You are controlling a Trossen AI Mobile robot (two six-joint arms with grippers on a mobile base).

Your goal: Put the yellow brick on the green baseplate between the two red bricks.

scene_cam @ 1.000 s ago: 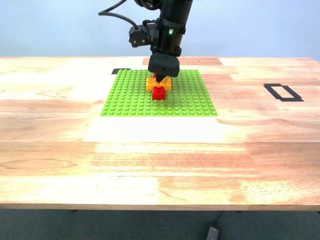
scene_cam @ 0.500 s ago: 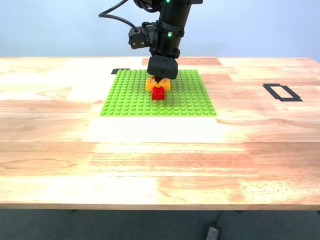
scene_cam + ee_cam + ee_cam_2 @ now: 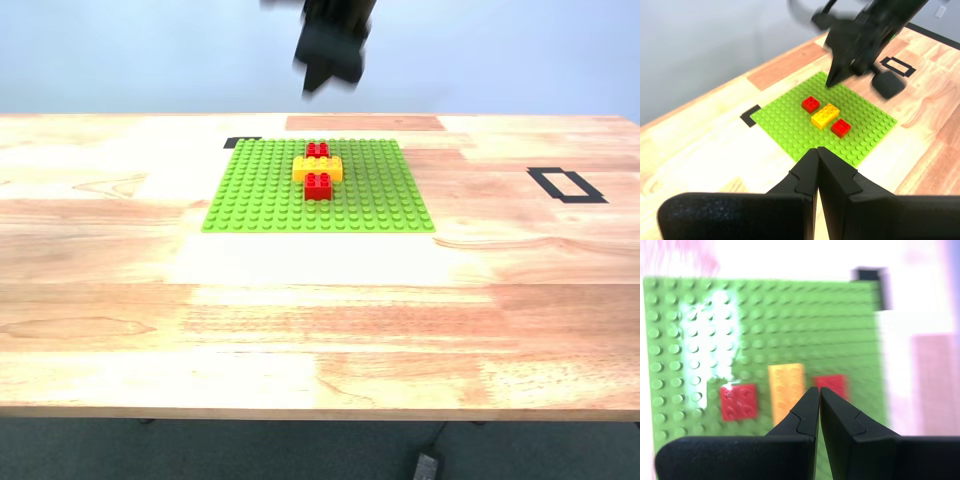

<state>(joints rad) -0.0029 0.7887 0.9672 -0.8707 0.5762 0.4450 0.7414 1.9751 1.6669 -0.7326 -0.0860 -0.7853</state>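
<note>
My second hand (image 3: 818,390) hangs high above the green baseplate (image 3: 260,195), fingers pressed together on nothing, and in the exterior view it shows only as a blur at the top edge. My first hand (image 3: 817,151) is likewise pressed together and empty, held well off to one side over the worktop (image 3: 320,320), from where it sees the whole plate and the other arm above it. The baseplate lies flat toward the far side of the worktop, with a patch of black tape just beside one corner. The yellow brick (image 3: 317,168) sits on the plate between the two red bricks (image 3: 318,186), one close on each long side, its long axis running across the exterior view. It lies straight below my second hand, the nearer one by far. I judge the placement done; the coming move is only to draw clear without touching the row.
</note>
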